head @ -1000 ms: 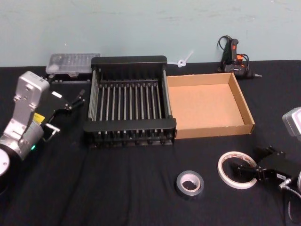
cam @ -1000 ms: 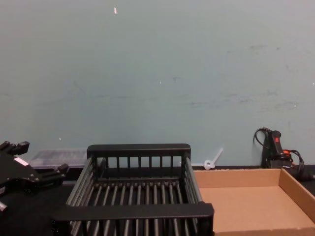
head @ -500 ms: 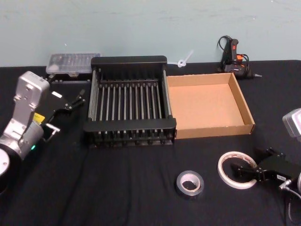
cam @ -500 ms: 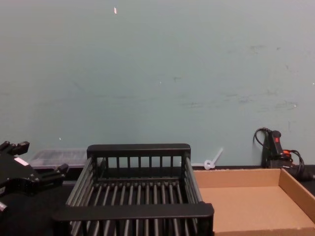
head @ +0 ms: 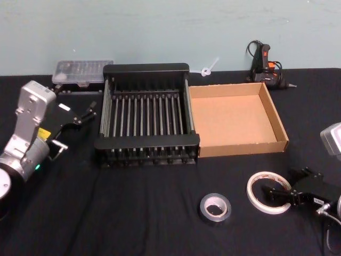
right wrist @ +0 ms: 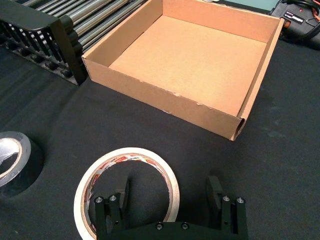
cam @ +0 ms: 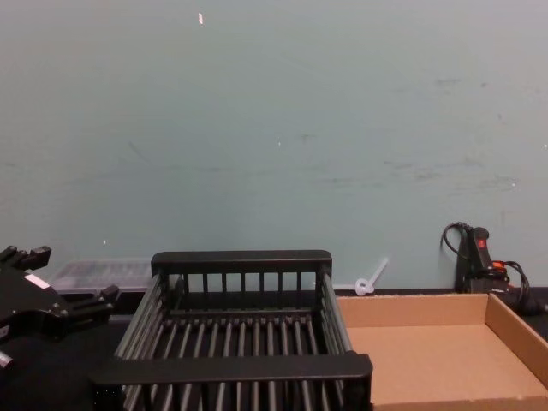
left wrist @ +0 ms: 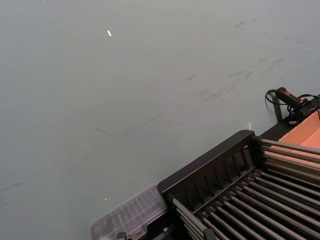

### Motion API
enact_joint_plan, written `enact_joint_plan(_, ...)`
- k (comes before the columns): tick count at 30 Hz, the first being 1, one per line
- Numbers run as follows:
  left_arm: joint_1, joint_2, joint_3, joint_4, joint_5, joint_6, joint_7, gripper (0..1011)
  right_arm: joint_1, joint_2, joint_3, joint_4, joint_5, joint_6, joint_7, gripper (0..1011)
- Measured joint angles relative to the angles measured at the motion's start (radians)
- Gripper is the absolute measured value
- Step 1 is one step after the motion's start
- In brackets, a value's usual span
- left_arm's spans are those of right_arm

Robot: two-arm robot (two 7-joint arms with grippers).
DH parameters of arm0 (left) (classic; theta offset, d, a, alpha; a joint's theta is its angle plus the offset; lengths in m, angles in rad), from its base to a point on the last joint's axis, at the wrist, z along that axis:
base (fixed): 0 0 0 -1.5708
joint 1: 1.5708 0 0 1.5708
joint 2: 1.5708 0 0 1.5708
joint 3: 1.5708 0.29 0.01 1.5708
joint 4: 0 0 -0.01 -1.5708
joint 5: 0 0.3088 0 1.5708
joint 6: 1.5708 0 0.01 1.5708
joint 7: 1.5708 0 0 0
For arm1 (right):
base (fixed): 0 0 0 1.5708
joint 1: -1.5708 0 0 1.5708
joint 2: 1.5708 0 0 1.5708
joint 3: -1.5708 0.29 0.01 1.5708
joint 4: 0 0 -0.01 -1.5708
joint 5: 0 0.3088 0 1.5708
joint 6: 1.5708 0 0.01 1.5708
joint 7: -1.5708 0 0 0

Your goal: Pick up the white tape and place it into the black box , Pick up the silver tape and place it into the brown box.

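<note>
The white tape [head: 268,192] lies flat on the black cloth at the front right, its red-printed ring [right wrist: 127,190] close under my right wrist. My right gripper [head: 278,194] [right wrist: 168,192] is open and straddles the ring's right rim, with one finger inside the hole and one outside. The silver tape [head: 215,208] [right wrist: 12,160] lies to the left of the white roll. The black box [head: 146,144] [right wrist: 45,35] stands mid-table with the brown box [head: 277,120] [right wrist: 160,97] against its right side; both hold nothing. My left gripper [head: 88,113] [cam: 68,278] hovers open left of the black box.
A clear plastic case [head: 82,72] [left wrist: 132,217] sits behind the black box's left corner. A glue gun [head: 264,64] with its cord rests behind the brown box, and a small white plastic piece [head: 208,68] lies near the wall. Bare black cloth spreads across the front.
My right gripper has stayed around the white tape's rim. The left arm and both rolls have stayed put.
</note>
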Motion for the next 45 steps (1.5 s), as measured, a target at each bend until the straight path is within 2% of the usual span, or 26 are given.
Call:
enact_joint_plan(10,0.0,0.0,0.0,0.0,0.0,0.0,0.0,1001,0.0,0.001,0.0,0.0,0.0,-0.001,0.0,979)
enact_joint_plan(17,0.0,0.0,0.0,0.0,0.0,0.0,0.0,1001,0.0,0.001,-0.001,-0.001,0.0,-0.001,-0.001,821)
enact_joint_plan(18,0.0,0.0,0.0,0.0,0.0,0.0,0.0,1001,0.0,0.001,-0.001,-0.001,0.0,-0.001,-0.001,767)
enact_joint_plan(21,0.0,0.0,0.0,0.0,0.0,0.0,0.0,1001,0.0,0.001,-0.001,-0.001,0.0,-0.001,-0.001,691)
enact_joint_plan(22,0.0,0.0,0.0,0.0,0.0,0.0,0.0,1002,0.0,0.001,-0.001,-0.002,0.0,-0.001,-0.001,630)
enact_joint_plan(25,0.0,0.0,0.0,0.0,0.0,0.0,0.0,1001,0.0,0.001,-0.001,-0.002,0.0,-0.001,-0.001,592)
enact_joint_plan(26,0.0,0.0,0.0,0.0,0.0,0.0,0.0,1001,0.0,0.001,-0.001,-0.002,0.0,-0.001,-0.001,509)
enact_joint_plan(29,0.0,0.0,0.0,0.0,0.0,0.0,0.0,1001,0.0,0.001,-0.001,-0.002,0.0,-0.001,-0.001,416)
enact_joint_plan(31,0.0,0.0,0.0,0.0,0.0,0.0,0.0,1001,0.0,0.001,-0.001,-0.002,0.0,-0.001,-0.001,307)
enact_joint_plan(33,0.0,0.0,0.0,0.0,0.0,0.0,0.0,1001,0.0,0.001,-0.001,-0.002,0.0,-0.001,-0.001,285)
enact_joint_plan(39,0.0,0.0,0.0,0.0,0.0,0.0,0.0,1001,0.0,0.001,-0.001,-0.002,0.0,-0.001,-0.001,93)
enact_joint_plan(45,0.0,0.0,0.0,0.0,0.0,0.0,0.0,1001,0.0,0.001,-0.001,-0.002,0.0,-0.001,-0.001,82)
